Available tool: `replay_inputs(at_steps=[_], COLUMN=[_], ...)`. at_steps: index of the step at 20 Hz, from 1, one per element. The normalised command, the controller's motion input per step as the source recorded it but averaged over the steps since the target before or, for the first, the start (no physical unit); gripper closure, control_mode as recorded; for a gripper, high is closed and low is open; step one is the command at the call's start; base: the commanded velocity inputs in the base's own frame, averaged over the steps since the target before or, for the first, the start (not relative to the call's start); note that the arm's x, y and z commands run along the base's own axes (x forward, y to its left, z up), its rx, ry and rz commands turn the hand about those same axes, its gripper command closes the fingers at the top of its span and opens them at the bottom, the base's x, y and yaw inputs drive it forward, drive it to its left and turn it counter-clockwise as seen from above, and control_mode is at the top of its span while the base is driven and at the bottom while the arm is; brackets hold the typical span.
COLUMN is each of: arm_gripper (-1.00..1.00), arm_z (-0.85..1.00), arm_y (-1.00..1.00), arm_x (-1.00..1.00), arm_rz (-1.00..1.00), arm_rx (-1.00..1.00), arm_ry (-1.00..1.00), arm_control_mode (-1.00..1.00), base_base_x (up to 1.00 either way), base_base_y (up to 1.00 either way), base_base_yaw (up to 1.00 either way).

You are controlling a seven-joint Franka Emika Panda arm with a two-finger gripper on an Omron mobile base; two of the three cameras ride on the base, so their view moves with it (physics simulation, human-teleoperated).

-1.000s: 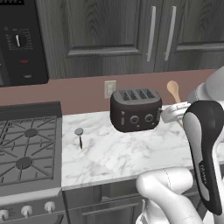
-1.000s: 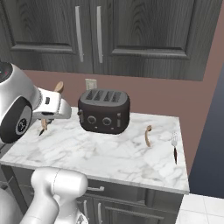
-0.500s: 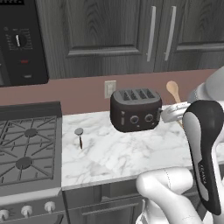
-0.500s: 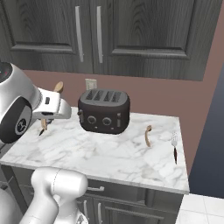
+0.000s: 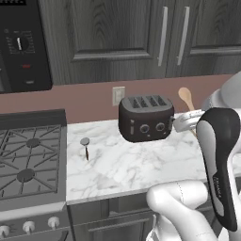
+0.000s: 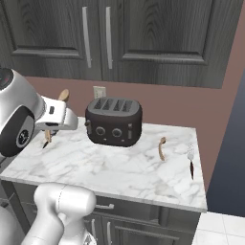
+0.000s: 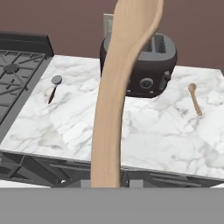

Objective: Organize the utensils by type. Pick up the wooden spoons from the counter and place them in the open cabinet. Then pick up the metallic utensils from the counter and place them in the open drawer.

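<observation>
Wooden spoon (image 7: 118, 87) is standing upright in the pincer (image 5: 184, 123), pinched by its handle, bowl rising toward closed cabinet doors (image 5: 188, 33) above the counter's (image 5: 132, 164) back edge.

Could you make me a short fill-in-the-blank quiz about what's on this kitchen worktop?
1. The end effector holds up a spoon made of ____.
2. The dark appliance at the back of the counter is a ____.
3. Another wooden spoon lies on the counter between the toaster and the ____.

Missing words: wood; toaster; fork
</observation>
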Motion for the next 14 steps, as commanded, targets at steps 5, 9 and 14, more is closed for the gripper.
replay_inputs(at_steps=[5, 9, 14], arm_gripper=[1.00, 1.00, 1.00], arm_z=[0.00, 0.00, 0.00], arm_y=[0.00, 0.00, 0.00], arm_x=[0.00, 0.00, 0.00], arm_rz=[0.00, 0.00, 0.00], arm_rx=[0.00, 0.00, 0.00], arm_ry=[0.00, 0.00, 0.00], arm_control_mode=[1.00, 1.00, 1.00], base_base_x=[-0.80, -0.89, -0.26], base_base_y=[-0.02, -0.03, -0.02], base_base_yaw=[0.00, 0.00, 0.00])
